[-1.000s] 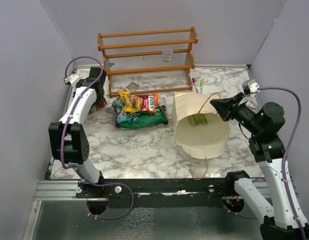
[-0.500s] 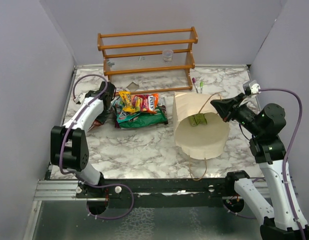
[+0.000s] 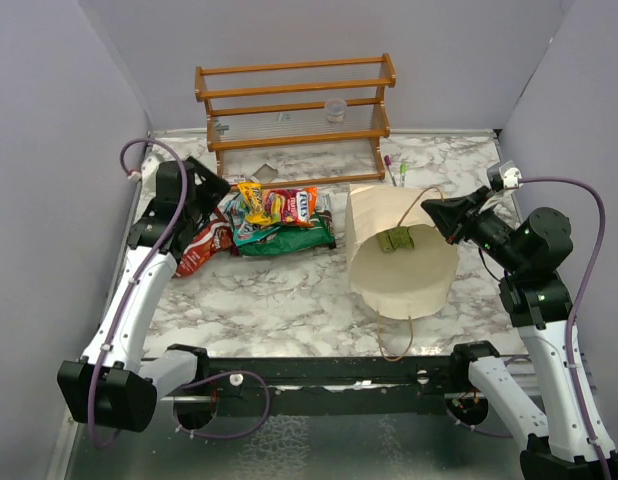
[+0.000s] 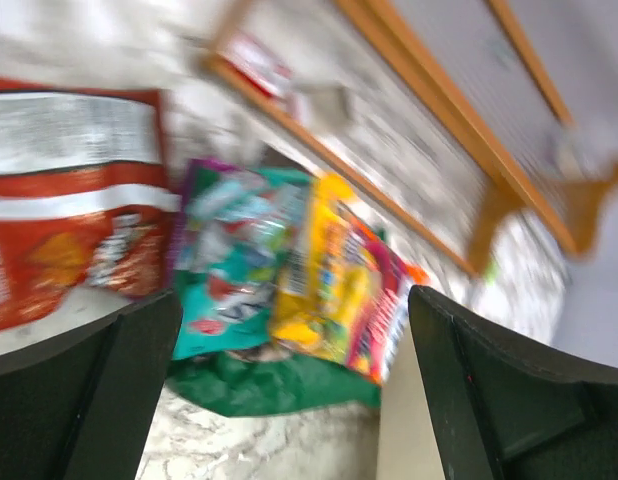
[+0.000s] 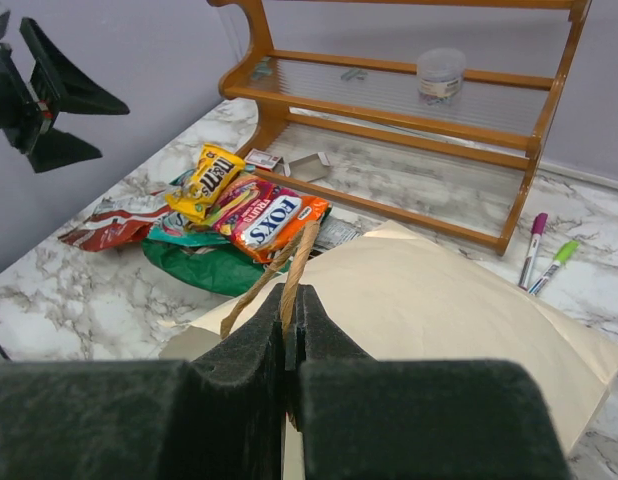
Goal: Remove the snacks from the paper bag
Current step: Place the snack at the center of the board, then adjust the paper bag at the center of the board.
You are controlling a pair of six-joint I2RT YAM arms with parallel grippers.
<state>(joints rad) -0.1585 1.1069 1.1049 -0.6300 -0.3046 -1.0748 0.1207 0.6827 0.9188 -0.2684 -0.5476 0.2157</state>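
Red packet now lay on the counter, left claw released; right claw clenched the bag handle, green packet still inside.

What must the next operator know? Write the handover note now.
Left claw: open, empty, by the snack pile.
Right claw: shut on the handle of the paper bag.
Done: several packets are piled on the table, with a red packet beside them.
Left: one light green packet shows inside the bag; take it out.
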